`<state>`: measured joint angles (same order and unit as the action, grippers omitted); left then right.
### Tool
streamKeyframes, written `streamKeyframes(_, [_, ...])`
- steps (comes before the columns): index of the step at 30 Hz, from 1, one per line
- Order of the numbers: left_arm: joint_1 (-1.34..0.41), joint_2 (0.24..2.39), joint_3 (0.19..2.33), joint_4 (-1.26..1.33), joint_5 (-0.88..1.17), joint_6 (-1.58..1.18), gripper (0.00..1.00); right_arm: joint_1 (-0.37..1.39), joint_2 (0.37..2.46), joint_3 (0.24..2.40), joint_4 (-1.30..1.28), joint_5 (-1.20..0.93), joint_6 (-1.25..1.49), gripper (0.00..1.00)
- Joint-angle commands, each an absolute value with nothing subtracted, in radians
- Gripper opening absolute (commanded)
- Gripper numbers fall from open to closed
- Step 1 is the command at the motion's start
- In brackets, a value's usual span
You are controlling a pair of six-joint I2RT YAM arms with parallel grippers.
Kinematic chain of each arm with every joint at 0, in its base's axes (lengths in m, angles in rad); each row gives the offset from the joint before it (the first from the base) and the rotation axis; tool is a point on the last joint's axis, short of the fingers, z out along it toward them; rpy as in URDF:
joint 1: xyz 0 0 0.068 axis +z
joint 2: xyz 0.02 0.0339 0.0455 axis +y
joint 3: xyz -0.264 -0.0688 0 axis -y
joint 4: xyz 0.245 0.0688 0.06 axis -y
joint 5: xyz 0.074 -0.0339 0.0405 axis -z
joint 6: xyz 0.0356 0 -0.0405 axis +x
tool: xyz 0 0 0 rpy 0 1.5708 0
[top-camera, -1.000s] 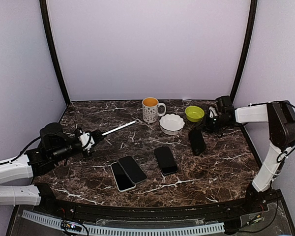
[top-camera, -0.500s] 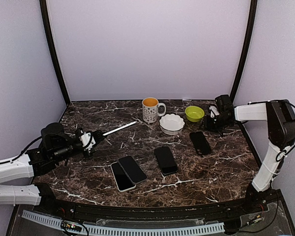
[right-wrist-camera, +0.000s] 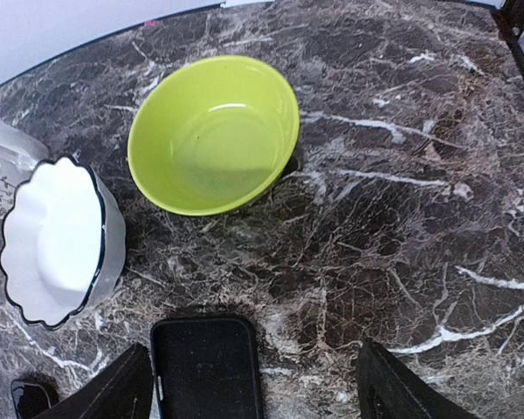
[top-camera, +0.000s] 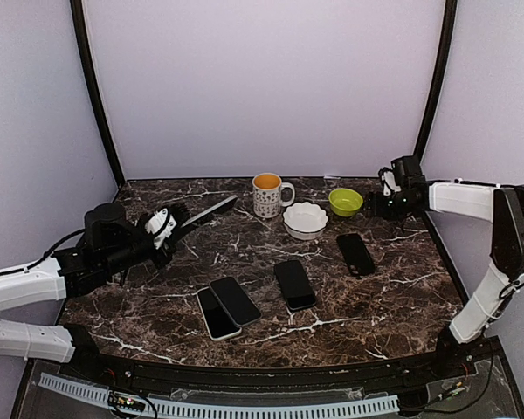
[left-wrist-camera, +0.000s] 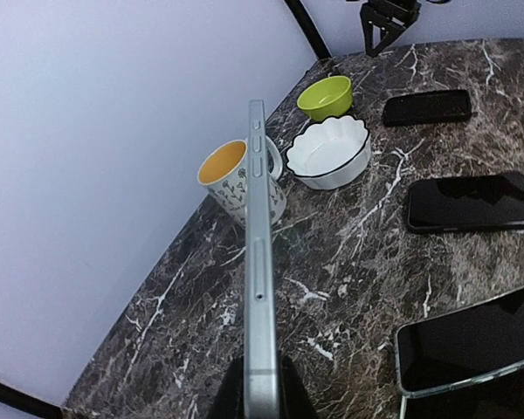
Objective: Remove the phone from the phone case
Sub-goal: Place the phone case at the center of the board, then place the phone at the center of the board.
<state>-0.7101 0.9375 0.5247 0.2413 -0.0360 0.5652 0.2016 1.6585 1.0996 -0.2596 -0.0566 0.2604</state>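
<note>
My left gripper [top-camera: 163,226] is shut on one end of a thin silver phone [top-camera: 206,211], held edge-up above the left part of the table; in the left wrist view the phone [left-wrist-camera: 258,262] runs straight out from the gripper [left-wrist-camera: 260,394]. A black phone case [top-camera: 355,253] lies flat on the marble at the right, apart from both grippers. My right gripper [top-camera: 385,201] hovers open behind it, near the green bowl. In the right wrist view the case [right-wrist-camera: 208,367] lies below the gripper [right-wrist-camera: 253,367], nearer its left finger, with nothing gripped.
A patterned mug [top-camera: 268,194], a white scalloped bowl [top-camera: 305,219] and a green bowl [top-camera: 345,202] stand along the back. A black phone [top-camera: 294,284] and two overlapping phones [top-camera: 235,300] [top-camera: 217,314] lie mid-table. Walls close in on the left, back and right.
The right gripper opened and let go of the black case, which dropped flat onto the table; the gripper drew back and right. The left arm moved the silver phone toward the back.
</note>
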Motion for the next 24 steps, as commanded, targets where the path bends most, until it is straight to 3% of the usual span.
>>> streamKeyframes(1, [-0.687,0.963,0.612,0.259,-0.104,0.335,0.0,0.195,1.602,1.121,-0.242,-0.01,0.256,0.84])
streamKeyframes(4, [-0.653,1.001,0.642,0.219,-0.093,0.18,0.0,0.195,1.561,1.115,-0.243,-0.003,0.275,0.88])
streamKeyframes(7, [-0.613,1.024,0.659,0.209,-0.069,0.039,0.0,0.195,1.51,1.071,-0.215,0.017,0.312,0.98])
streamKeyframes(15, [-0.559,1.172,0.722,0.147,-0.099,-0.406,0.0,0.218,1.43,1.008,-0.255,0.034,0.397,0.99])
streamKeyframes(24, [-0.51,1.38,0.791,0.251,0.086,-0.782,0.0,0.317,1.417,0.999,-0.306,-0.022,0.461,0.99])
